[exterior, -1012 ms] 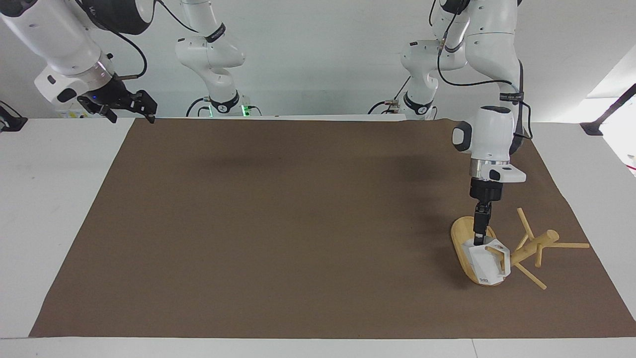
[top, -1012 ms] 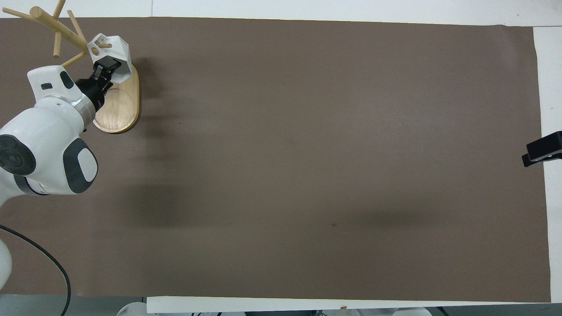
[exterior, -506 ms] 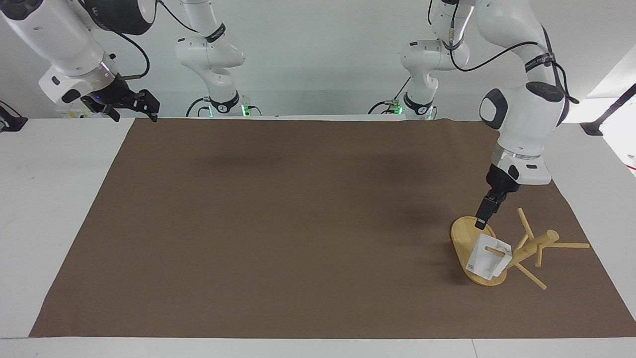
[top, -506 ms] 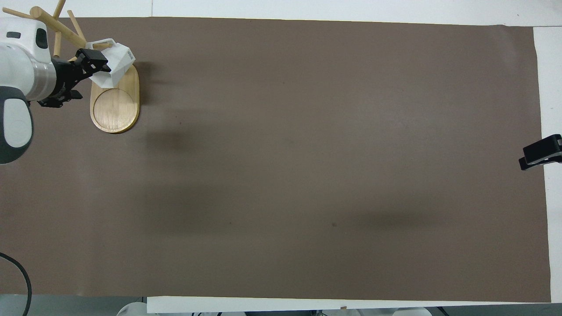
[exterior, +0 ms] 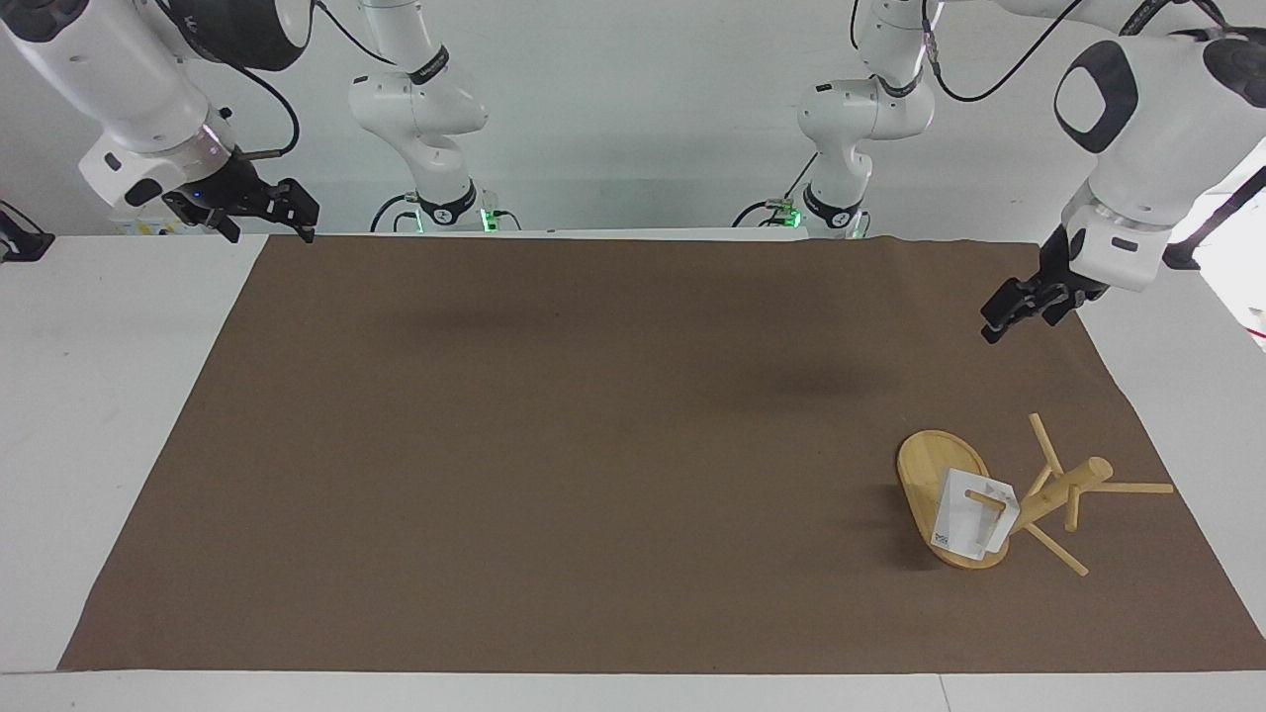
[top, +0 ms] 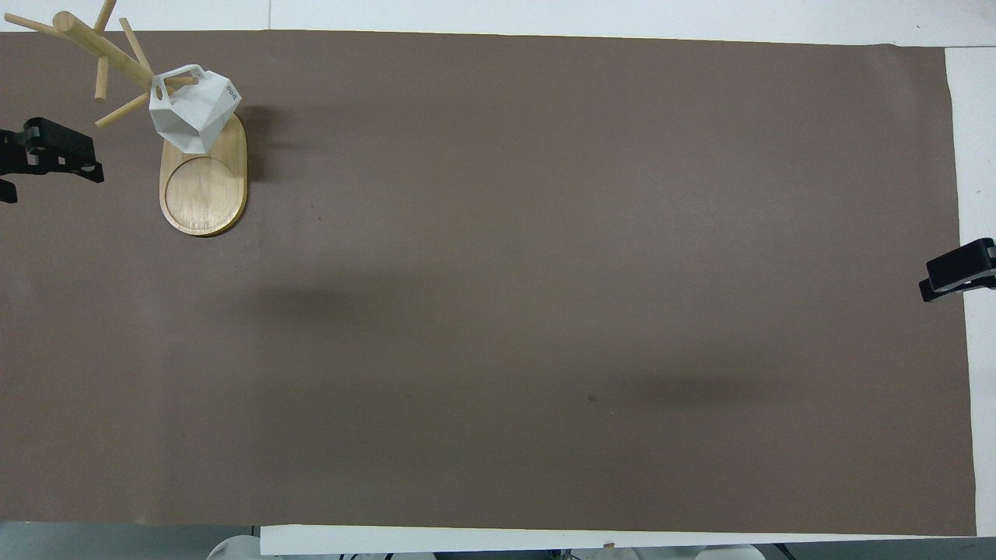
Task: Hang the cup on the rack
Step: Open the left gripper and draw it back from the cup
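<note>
One cup [exterior: 972, 516] hanging on rack [exterior: 1029, 494] peg, left gripper [exterior: 1019, 309] hovering clear, jaws empty and apart, right gripper [exterior: 259, 205] waiting, jaws open.

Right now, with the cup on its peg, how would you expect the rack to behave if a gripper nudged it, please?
The rack looks top-heavy: its post stands tall on the oval base, so a nudge could tip it. The bamboo looks stiff and light, so it would likely slide on the mat rather than bend. The cup hangs by its handle and might swing or slip off.
</note>
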`<move>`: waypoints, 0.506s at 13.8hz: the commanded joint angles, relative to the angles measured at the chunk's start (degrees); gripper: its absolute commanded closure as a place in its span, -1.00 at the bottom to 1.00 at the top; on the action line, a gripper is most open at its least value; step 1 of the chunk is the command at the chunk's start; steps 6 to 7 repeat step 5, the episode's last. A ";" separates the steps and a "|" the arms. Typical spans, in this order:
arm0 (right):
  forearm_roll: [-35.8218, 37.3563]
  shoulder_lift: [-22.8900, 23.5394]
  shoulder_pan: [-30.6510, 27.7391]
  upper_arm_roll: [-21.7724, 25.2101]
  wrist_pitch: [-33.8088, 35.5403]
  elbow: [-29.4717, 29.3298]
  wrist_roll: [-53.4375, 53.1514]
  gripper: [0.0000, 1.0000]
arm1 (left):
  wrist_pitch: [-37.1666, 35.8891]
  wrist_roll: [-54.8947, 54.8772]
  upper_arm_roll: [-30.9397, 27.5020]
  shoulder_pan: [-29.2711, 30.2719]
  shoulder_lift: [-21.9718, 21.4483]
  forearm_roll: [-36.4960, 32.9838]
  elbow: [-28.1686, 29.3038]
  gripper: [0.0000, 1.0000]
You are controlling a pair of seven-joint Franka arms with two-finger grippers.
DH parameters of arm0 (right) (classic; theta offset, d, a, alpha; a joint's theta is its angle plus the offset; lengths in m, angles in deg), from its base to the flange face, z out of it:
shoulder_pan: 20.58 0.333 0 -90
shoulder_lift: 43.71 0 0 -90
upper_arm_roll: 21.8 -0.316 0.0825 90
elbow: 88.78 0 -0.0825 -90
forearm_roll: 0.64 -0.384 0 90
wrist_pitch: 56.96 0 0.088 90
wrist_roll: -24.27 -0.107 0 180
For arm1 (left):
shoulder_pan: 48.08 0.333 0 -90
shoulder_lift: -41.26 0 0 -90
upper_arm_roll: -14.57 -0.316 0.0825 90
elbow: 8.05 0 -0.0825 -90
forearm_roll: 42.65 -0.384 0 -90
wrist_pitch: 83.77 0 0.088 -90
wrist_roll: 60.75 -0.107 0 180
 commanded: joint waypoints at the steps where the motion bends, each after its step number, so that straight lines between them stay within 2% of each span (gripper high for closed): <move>1: -0.03 -1.11 0.16 0.21 -0.35 1.31 -0.41 -0.99 | -4.09 -8.65 -0.69 0.67 0.61 -1.18 -1.63 -1.00; 7: -0.03 -1.02 0.16 0.21 -0.35 1.31 -0.41 -0.99 | -6.99 -11.84 -0.60 0.67 0.43 -1.10 -4.27 -1.00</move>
